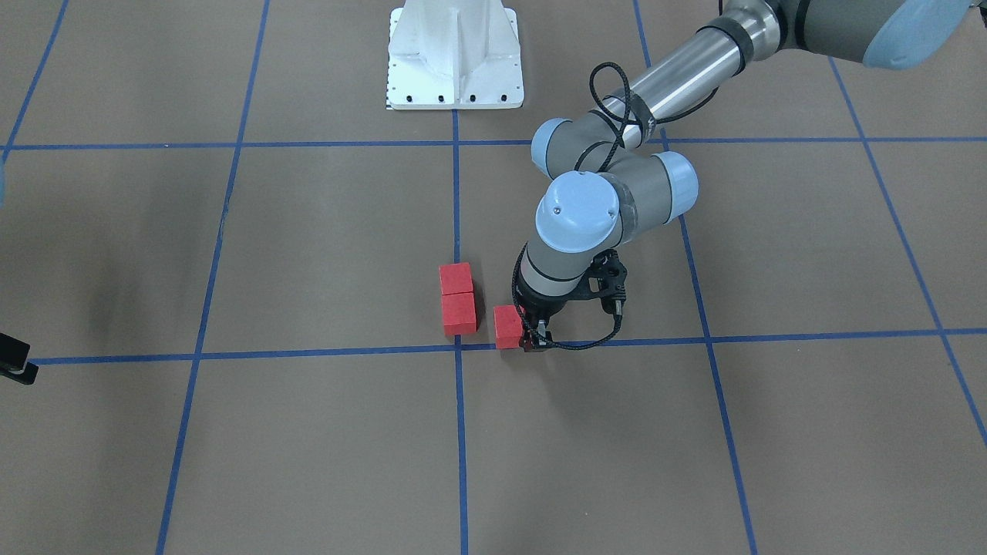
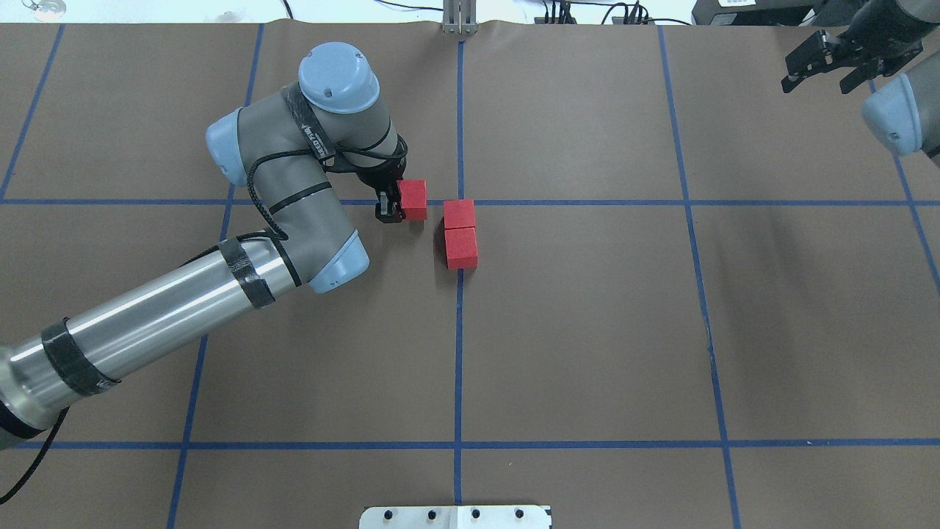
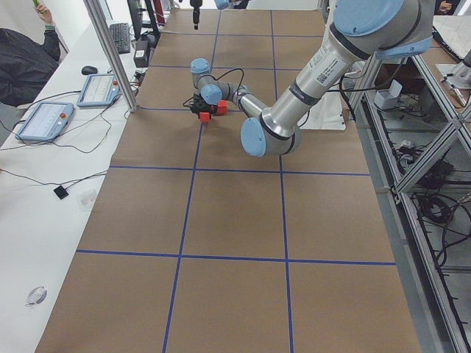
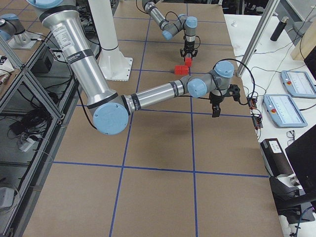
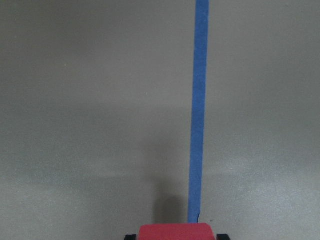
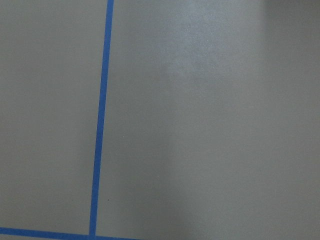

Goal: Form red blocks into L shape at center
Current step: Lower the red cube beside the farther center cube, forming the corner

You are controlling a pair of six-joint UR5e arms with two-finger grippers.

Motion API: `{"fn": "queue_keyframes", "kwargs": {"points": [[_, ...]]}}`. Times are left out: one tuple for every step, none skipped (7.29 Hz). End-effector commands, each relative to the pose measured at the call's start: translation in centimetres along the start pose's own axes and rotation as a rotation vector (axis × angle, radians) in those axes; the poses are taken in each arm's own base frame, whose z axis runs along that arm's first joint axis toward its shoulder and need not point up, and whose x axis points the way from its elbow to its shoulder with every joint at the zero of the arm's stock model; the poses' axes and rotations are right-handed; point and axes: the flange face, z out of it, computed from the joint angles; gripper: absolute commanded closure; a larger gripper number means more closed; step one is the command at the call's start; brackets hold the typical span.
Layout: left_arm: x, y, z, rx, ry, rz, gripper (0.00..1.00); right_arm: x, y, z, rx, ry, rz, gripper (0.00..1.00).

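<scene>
Two red blocks (image 2: 460,214) (image 2: 461,247) lie touching in a short row on the brown surface, just on the robot's side of the center (image 2: 460,202), where two blue tape lines cross. My left gripper (image 2: 396,208) is shut on the third red block (image 2: 413,200), held low just left of the row with a small gap. In the left wrist view this block (image 5: 175,232) sits between the fingertips at the bottom edge. The front view shows the pair (image 1: 456,301), the held block (image 1: 507,326) and the left gripper (image 1: 532,338). My right gripper (image 2: 819,62) is open and empty at the far right.
The white robot base plate (image 1: 455,54) stands on the robot's side of the table. Blue tape lines (image 6: 102,120) divide the brown paper into large squares. Operator tables with tablets (image 3: 44,121) run along the far edge.
</scene>
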Motion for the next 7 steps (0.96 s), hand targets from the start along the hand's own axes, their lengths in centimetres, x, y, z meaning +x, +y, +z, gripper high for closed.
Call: {"fn": "queue_keyframes", "kwargs": {"points": [[-0.3, 0.1, 0.4, 0.003, -0.007, -0.008, 1.0, -0.2, 0.1, -0.1, 0.002, -0.002, 0.001, 0.01], [-0.4, 0.3, 0.4, 0.007, -0.012, -0.013, 1.0, -0.2, 0.1, -0.2, 0.004, -0.002, 0.0, 0.01], [-0.5, 0.2, 0.5, 0.009, -0.014, -0.014, 1.0, -0.2, 0.2, 0.0, 0.001, -0.002, 0.0, 0.01], [-0.6, 0.3, 0.5, 0.007, -0.015, -0.013, 1.0, -0.2, 0.2, 0.0, 0.001, -0.002, 0.0, 0.01], [-0.6, 0.4, 0.5, 0.007, -0.016, -0.012, 1.0, -0.2, 0.2, 0.0, 0.002, -0.001, 0.0, 0.01], [-1.4, 0.9, 1.0, 0.006, -0.025, -0.004, 1.0, -0.2, 0.1, -0.2, 0.004, -0.001, 0.0, 0.01], [-1.9, 1.3, 1.3, 0.005, -0.031, -0.009, 1.0, -0.2, 0.1, -0.1, 0.003, -0.001, 0.001, 0.01]]}}
